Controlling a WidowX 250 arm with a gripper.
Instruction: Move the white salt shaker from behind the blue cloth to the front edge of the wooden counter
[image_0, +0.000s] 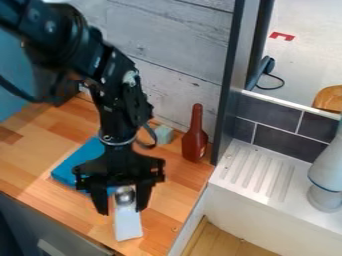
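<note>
The black pincer hangs low over the wooden bench, and it is open, with its two fingers spread apart on either side of the shiny, round end of a long white thing. The white thing's flat end sticks out past the pincer toward the bench's front edge, and a flat blue thing lies just behind. Farther back, a little pale block is near a brown-red bottle, which stands upright by the wall.
</note>
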